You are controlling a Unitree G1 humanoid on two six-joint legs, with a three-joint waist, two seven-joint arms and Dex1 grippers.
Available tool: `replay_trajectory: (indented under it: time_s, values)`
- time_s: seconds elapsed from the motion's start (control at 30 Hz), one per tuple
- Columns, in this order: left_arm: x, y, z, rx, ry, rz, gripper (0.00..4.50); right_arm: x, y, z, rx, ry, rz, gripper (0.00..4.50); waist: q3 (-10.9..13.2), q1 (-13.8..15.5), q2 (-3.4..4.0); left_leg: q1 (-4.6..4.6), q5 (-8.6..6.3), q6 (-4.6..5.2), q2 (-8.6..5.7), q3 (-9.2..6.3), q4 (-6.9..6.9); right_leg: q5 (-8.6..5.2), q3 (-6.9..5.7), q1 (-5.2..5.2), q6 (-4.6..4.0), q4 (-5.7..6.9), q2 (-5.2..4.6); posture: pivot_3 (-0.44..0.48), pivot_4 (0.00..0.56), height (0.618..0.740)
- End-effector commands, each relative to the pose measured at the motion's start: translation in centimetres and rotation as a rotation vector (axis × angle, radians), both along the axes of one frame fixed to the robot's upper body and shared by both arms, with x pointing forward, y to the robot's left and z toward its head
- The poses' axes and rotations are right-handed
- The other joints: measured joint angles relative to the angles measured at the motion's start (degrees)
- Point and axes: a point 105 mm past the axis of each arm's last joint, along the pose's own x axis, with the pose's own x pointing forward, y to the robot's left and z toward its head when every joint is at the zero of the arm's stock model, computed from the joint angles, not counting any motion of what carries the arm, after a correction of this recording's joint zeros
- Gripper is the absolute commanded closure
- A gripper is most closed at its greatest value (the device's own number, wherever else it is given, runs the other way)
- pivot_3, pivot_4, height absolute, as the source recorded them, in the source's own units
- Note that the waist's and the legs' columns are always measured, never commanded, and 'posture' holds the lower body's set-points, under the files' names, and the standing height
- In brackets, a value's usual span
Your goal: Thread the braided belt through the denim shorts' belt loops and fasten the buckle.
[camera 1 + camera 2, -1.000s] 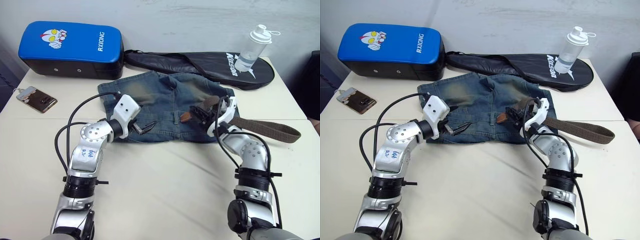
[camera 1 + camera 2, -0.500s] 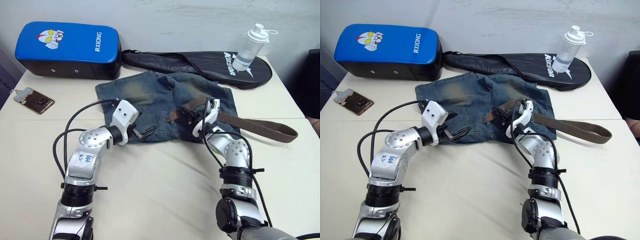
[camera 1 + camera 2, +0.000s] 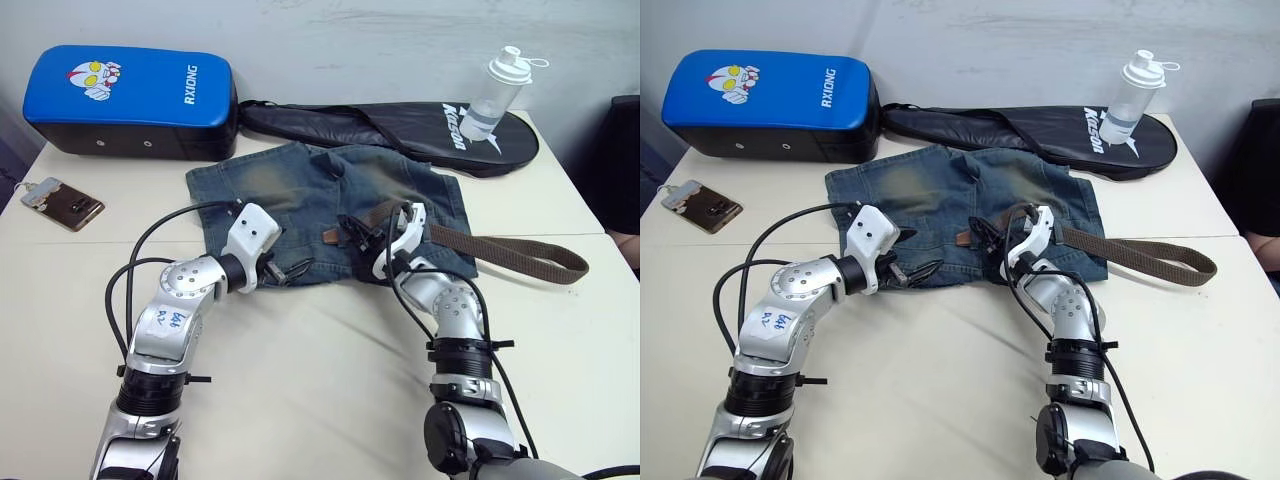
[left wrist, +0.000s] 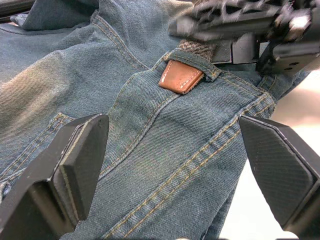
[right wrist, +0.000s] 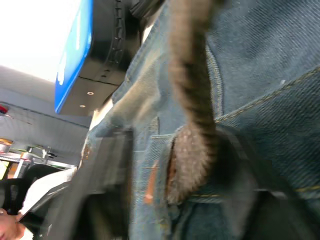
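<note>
The denim shorts (image 3: 300, 195) lie flat on the table with the waistband towards me. The braided belt (image 3: 500, 250) runs from the right across the waistband. Its tan leather tip (image 4: 181, 77) pokes out from under a belt loop (image 4: 200, 56). My right gripper (image 3: 358, 232) sits over the waistband just right of that loop, open, with the strap lying between its fingers. My left gripper (image 3: 295, 270) hovers open at the waistband's near edge, left of the tip, holding nothing. I cannot make out the buckle.
A blue kick pad (image 3: 130, 85) and a black racket bag (image 3: 400, 125) lie behind the shorts, with a clear bottle (image 3: 490, 90) standing on the bag. A phone (image 3: 62, 200) rests at the far left. Bare table (image 3: 320, 380) stretches in front.
My right gripper slid left along the waistband, carrying the belt so its tip came out past the loop, then its fingers opened. The left gripper barely moved. The camera shifted slightly.
</note>
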Motion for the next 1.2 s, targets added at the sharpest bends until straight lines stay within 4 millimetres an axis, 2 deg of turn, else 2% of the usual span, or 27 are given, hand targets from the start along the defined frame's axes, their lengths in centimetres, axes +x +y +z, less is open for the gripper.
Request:
replay_trajectory:
  time_s: [0.03,0.23,0.33,0.5,0.57,0.67,0.8,1.0,1.2]
  values:
    - [-0.3,-0.6,1.1,0.005,-0.054,-0.043,0.0,-0.5,-2.7,2.2,0.034,-0.047,-0.067,1.6,0.0,0.4,0.0,0.0,0.0,0.0,-0.01,0.0,0.01,0.0,0.0,0.0,0.0,0.0,-0.02,0.0,0.15,0.74]
    - [-0.3,-0.7,1.2,0.013,-0.061,-0.053,0.0,-0.5,-3.3,2.6,0.02,-0.045,-0.089,1.6,0.01,0.55,0.01,-0.02,-0.02,0.01,-0.03,-0.01,0.0,0.0,0.0,0.0,0.0,0.0,-0.05,0.0,0.15,0.74]
    - [-0.3,-0.6,1.2,0.034,-0.079,-0.057,0.0,-0.7,-2.5,2.1,-0.025,-0.044,-0.055,2.25,0.01,0.47,0.01,-0.02,-0.02,0.01,-0.03,-0.01,-0.01,0.0,0.0,-0.02,0.0,0.0,-0.04,0.0,0.15,0.74]
    - [0.0,-0.6,1.5,0.074,-0.12,-0.059,0.0,-1.0,-0.3,1.5,-0.035,-0.024,0.002,4.36,0.01,0.48,0.01,-0.02,-0.01,0.01,-0.03,0.0,-0.01,0.0,0.0,-0.03,0.0,0.0,-0.03,0.0,0.15,0.74]
    - [0.4,-0.4,0.8,0.154,-0.151,-0.031,0.0,-1.1,0.8,1.4,-0.029,-0.022,0.027,4.44,0.01,0.47,0.01,-0.03,-0.01,0.02,-0.03,0.0,-0.01,0.0,0.0,-0.03,0.0,0.0,-0.03,0.0,0.15,0.74]
    - [1.0,-0.3,0.4,0.217,-0.184,-0.004,0.0,-1.1,1.4,1.3,-0.033,-0.021,0.037,4.44,0.01,0.44,0.02,-0.03,-0.01,0.01,-0.03,0.0,-0.02,0.0,0.0,-0.03,0.0,0.0,-0.03,0.0,0.15,0.74]
    - [2.3,0.0,0.0,0.446,-0.339,0.022,0.0,-1.0,1.9,1.1,-0.035,-0.016,0.042,4.44,0.01,0.43,0.02,-0.05,-0.02,0.02,-0.03,0.01,-0.02,0.0,0.0,-0.06,0.0,0.0,-0.03,0.0,0.15,0.74]
    - [3.3,-1.3,0.8,0.481,-0.478,0.037,0.0,-1.0,1.7,1.0,-0.042,-0.016,0.033,4.44,0.01,0.38,0.02,-0.08,-0.03,0.04,-0.02,0.02,-0.07,0.0,0.02,-0.12,0.0,-0.02,-0.05,0.0,0.15,0.74]
    - [3.4,-2.3,-0.8,0.587,-0.532,-0.026,0.0,-1.0,1.6,1.1,-0.041,-0.019,0.027,4.44,0.01,0.45,0.02,-0.07,-0.03,0.04,-0.02,0.05,-0.1,0.0,0.03,-0.15,0.0,0.01,-0.05,0.0,0.15,0.74]
